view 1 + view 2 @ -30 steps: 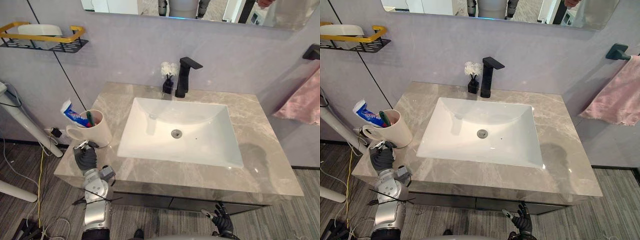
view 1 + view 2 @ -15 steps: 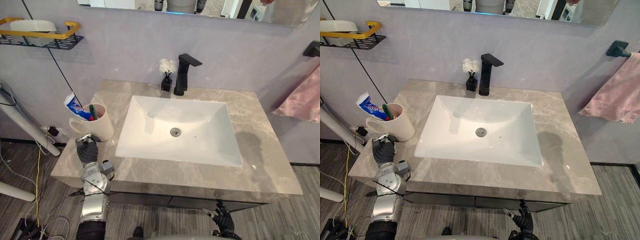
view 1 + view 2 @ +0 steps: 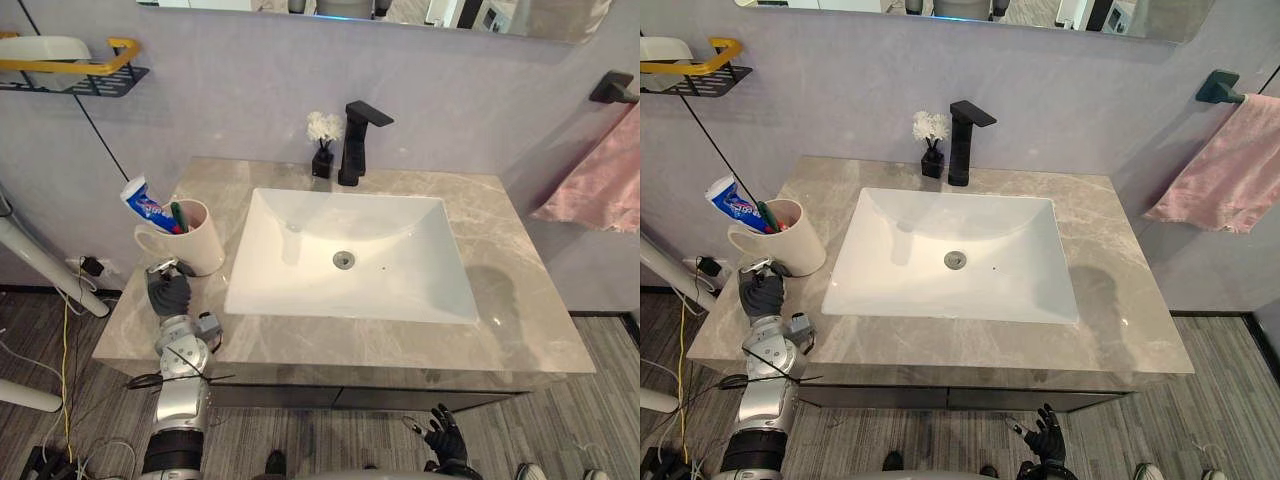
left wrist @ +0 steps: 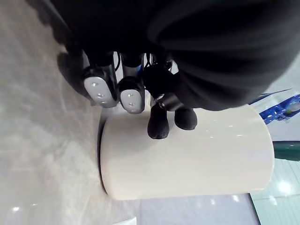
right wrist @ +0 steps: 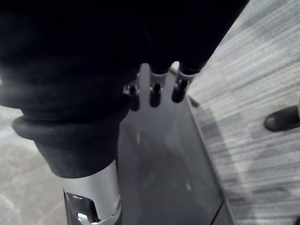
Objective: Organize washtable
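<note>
Washtable: grey stone countertop (image 3: 505, 300) around a white basin (image 3: 400, 285); black faucet (image 3: 352, 142) at the basin's 12 o'clock.
Mug: white mug (image 3: 192, 248) at the basin's 9 o'clock, upright, holding a toothpaste tube (image 3: 146, 208) and a green toothbrush (image 3: 178, 216).
Left hand: left hand (image 3: 168, 296) at the mug's 7 o'clock, loosely bent, dark fingertips (image 4: 158, 125) touching the mug's wall, not wrapped round it.
Right hand: right hand (image 3: 441, 440) at 5 o'clock below the counter edge, relaxed, empty.
Change: the view has shifted; the left hand has closed up to the mug, which has moved back and toward the basin.
Meaning: probably a grasp is being set up; tidying is barely begun.
</note>
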Motion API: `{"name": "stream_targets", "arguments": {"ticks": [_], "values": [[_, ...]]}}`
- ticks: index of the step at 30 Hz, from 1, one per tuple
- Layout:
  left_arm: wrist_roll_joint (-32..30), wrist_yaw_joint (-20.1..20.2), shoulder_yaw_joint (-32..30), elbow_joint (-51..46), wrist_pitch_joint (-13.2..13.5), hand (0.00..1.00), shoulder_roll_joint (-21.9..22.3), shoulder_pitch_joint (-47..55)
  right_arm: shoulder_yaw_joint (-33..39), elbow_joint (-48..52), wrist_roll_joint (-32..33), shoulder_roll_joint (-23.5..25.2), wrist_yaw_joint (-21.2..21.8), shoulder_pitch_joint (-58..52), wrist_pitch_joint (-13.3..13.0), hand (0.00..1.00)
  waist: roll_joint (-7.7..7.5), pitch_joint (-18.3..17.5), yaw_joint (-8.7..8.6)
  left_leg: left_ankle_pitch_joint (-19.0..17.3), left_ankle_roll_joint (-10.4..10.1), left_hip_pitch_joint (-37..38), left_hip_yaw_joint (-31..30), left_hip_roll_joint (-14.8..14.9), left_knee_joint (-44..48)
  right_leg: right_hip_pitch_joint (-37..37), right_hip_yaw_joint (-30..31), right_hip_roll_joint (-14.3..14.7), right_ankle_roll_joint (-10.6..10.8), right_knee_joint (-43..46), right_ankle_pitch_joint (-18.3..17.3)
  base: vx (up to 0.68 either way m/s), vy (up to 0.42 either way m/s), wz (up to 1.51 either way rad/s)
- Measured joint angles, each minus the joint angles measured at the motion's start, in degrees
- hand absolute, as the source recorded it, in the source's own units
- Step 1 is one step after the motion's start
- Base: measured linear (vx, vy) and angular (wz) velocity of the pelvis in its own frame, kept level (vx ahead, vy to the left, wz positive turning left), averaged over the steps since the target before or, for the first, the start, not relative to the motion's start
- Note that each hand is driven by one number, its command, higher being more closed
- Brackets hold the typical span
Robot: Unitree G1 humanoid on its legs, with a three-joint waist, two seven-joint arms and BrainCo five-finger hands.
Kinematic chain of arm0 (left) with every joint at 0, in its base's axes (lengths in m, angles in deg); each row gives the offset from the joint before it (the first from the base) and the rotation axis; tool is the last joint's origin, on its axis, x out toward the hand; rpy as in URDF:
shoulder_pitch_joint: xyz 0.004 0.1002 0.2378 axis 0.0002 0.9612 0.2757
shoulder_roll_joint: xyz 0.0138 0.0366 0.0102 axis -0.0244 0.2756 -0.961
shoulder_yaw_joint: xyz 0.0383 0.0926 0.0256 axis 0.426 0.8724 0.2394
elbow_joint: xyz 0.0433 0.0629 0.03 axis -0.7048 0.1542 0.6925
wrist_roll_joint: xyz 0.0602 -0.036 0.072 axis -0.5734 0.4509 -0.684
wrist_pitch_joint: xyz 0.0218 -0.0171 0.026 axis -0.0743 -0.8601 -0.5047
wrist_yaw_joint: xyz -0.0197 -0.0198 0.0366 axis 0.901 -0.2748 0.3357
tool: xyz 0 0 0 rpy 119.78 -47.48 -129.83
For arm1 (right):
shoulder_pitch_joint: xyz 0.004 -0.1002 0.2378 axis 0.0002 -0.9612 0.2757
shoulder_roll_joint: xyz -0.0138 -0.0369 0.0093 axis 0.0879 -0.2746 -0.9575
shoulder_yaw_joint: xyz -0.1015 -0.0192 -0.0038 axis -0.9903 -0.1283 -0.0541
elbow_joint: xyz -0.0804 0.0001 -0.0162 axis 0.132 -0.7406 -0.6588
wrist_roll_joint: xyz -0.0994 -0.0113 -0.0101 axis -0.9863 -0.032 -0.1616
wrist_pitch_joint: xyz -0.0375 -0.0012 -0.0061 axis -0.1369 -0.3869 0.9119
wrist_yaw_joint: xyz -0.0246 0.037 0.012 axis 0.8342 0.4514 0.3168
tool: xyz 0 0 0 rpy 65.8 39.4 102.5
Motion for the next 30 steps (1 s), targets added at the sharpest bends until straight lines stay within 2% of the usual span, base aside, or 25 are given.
{"name": "stream_targets", "arguments": {"ticks": [7,18,30], "values": [[0.00,0.03,-0.01,-0.04,0.07,1.00,0.23,0.03,-0.02,0.00,0.00,0.00,0.02,0.18,0.00,0.00,0.00,0.02,0.04,0.00,0.00,0.08,-0.02,-0.02,0.00,0.17,-0.02,-0.03,0.00,-0.03,0.00,0.00,0.000,0.00],[0.07,1.44,1.49,-2.60,0.97,1.00,4.07,2.00,-0.24,0.01,0.00,0.01,0.07,0.46,0.00,0.00,-0.20,0.44,0.05,0.03,0.05,0.96,-0.25,0.00,-0.03,1.15,-0.36,-0.30,0.00,-0.01,-0.03,-0.02,-0.002,0.01],[-0.16,2.39,3.31,-3.87,0.98,1.00,4.92,2.13,-0.25,0.01,0.00,0.04,0.11,0.87,0.00,0.00,-0.40,0.71,0.05,0.03,0.05,0.91,-0.32,0.02,-0.04,1.17,-0.51,-0.32,0.05,-0.05,-0.07,0.00,0.000,0.00]]}}
